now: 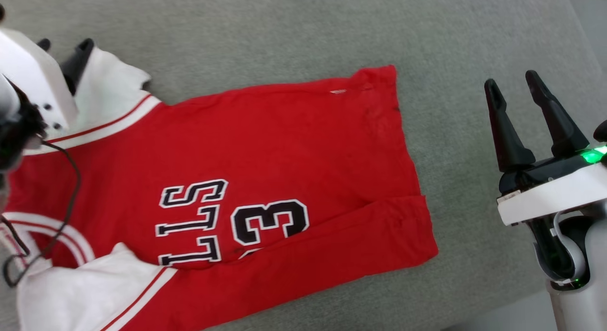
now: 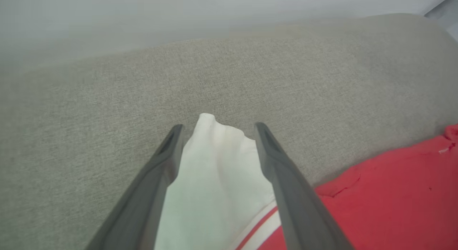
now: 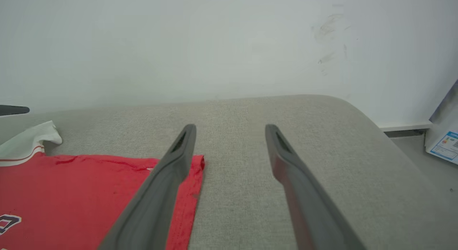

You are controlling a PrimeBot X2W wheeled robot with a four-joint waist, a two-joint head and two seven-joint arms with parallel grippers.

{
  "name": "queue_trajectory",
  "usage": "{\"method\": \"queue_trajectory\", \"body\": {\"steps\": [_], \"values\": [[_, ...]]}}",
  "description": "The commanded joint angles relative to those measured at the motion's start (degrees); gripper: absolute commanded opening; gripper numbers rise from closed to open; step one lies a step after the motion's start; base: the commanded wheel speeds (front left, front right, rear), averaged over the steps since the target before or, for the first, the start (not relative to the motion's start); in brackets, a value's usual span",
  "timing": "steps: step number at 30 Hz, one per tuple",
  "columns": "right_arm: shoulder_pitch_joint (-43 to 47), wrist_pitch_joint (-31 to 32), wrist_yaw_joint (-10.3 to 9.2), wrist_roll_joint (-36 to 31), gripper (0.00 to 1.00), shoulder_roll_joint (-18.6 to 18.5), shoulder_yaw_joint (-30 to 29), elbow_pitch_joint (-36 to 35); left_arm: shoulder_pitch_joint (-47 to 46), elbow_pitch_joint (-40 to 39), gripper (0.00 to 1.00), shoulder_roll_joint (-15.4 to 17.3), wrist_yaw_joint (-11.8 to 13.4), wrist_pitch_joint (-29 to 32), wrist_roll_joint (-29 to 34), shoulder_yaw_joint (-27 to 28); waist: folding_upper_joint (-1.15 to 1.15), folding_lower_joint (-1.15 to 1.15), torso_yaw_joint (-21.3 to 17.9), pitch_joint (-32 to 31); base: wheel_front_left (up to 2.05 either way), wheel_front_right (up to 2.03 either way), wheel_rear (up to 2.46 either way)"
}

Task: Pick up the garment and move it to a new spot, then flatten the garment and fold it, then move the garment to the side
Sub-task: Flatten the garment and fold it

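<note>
Light: bright, even, diffuse; we find only faint shadows.
Glare: white arm casing (image 1: pixel 33 79) washed out at ten o'clock, head view; green lamp (image 1: pixel 593 155) glowing at three o'clock.
Colour: the garment (image 1: pixel 284 146) saturated red.
Focus: we note haze at twelve o'clock, left wrist view.
Distortion: grey surface (image 3: pixel 286 110) bows in wrist views.

The right end effector (image 1: pixel 511 80) has two long, tapering matte-black fingers (image 1: pixel 510 136) on a black base, set on a white wrist block (image 1: pixel 550 198) with a glowing green light (image 1: pixel 592 155). The left end effector (image 1: pixel 65 44) has a white housing (image 1: pixel 33 75) marked by small dark dots, with a thin black cable (image 1: pixel 71 179) looping beneath.
</note>
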Motion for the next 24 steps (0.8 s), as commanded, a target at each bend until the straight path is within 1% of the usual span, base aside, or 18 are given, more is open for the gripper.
{"method": "queue_trajectory", "body": {"steps": [1, 6, 9, 11, 12, 13, 15, 16, 20, 24], "values": [[-0.88, -0.82, -0.02, 0.95, 1.0, 1.03, 0.53, 0.49, -4.7, 2.78, 1.0, 2.92, -1.4, 8.63, -0.89, -1.74, 0.0, -0.01, -4.01, 3.82, 0.0, 0.0, 0.0], [-0.55, -1.43, -0.02, 2.14, 1.0, 1.84, 1.52, 1.77, -7.69, 6.35, 1.0, 6.05, -0.74, 18.25, -0.98, -3.62, 0.0, -0.01, -5.86, 5.46, 0.0, 0.0, 0.0], [-0.23, -1.51, -0.02, 3.02, 1.0, 1.89, 1.81, 2.58, -7.16, 9.03, 1.0, 6.71, 0.6, 22.74, -1.51, -4.63, 0.0, -0.01, -6.53, 6.09, 0.0, 0.0, 0.0], [-0.29, -1.54, -0.01, 3.66, 1.0, 1.79, 2.17, 3.06, -6.42, 10.58, 1.0, 6.45, 1.83, 25.77, -1.98, -5.45, 0.0, -0.01, -6.77, 6.29, 0.0, 0.0, 0.0], [-0.38, -1.28, -0.02, 3.97, 1.0, 1.66, 2.25, 3.36, -5.98, 11.06, 0.32, 5.8, 2.63, 26.7, -2.38, -5.53, 0.0, -0.01, -6.83, 6.32, 0.0, 0.0, 0.0], [-0.57, -1.29, -0.02, 4.37, 1.0, 1.52, 2.3, 3.54, -5.66, 11.43, 0.0, 5.17, 3.36, 26.99, -2.78, -5.4, 0.0, -0.01, -6.86, 6.38, 0.0, 0.0, 0.0], [-0.97, -0.77, -0.02, 5.26, 1.0, 1.08, 2.53, 4.06, -4.76, 11.77, 0.0, 3.92, 4.16, 26.96, -3.15, -5.59, 0.0, -0.01, -6.77, 6.19, 0.0, 0.0, 0.0], [-0.97, -0.77, -0.02, 5.26, 1.0, 1.08, 2.53, 4.06, -4.76, 11.77, 0.0, 3.92, 4.16, 26.96, -3.15, -5.59, 0.0, -0.01, -6.77, 6.19, 0.0, 0.0, 0.0], [-2.3, 1.46, -0.02, 7.94, 1.0, -0.18, 2.96, 5.82, -4.51, 11.76, 0.0, 2.18, 4.93, 24.1, -3.5, -4.96, 0.0, -0.01, -5.7, 5.05, 0.0, 0.0, 0.0], [-5.15, 6.06, -0.01, 11.66, 1.0, -2.2, 4.24, 9.87, -6.04, 11.29, 0.0, 1.01, 4.31, 19.47, -2.68, -4.25, 0.0, -0.01, -3.63, 3.37, 0.0, 0.0, 0.0]]}}
